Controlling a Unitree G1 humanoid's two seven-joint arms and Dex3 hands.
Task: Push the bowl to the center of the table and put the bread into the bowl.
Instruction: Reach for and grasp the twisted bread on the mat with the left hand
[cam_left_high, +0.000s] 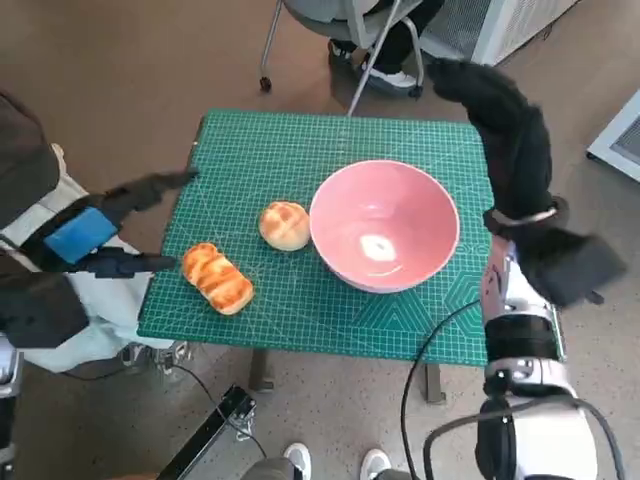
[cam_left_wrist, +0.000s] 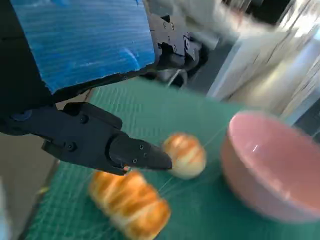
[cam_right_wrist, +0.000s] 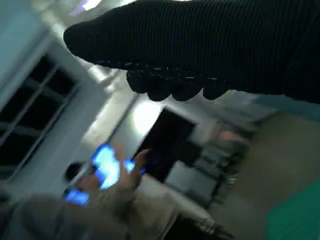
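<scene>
Although the pink bowl (cam_left_high: 385, 225) already sits roughly mid-counter on the green mat (cam_left_high: 300, 150), both pieces of bread are outside it: a round bun (cam_left_high: 285, 225) just beside the bowl's rim on the robot's left, and a long loaf (cam_left_high: 217, 278) nearer the mat's left front edge, lying slantwise with one end toward the robot's left and the other toward the front edge. The left robot hand (cam_left_high: 110, 235) hovers at the mat's left edge, fingers spread apart and holding nothing, with one black finger (cam_left_wrist: 137, 154) reaching just over the loaf's near end in the left wrist view; it does not touch the crust. From that hand the loaf lies directly to the right, and the bun and bowl follow further in the same direction, so the left hand is clearly the nearer one for a pick. The right robot hand (cam_left_high: 505, 110) is raised above the counter's far right corner, well apart from the bread; it holds nothing, though blur hides how its fingers lie. A person's legs (cam_left_high: 395, 45) and a chair (cam_left_high: 330, 15) show beyond the counter.
</scene>
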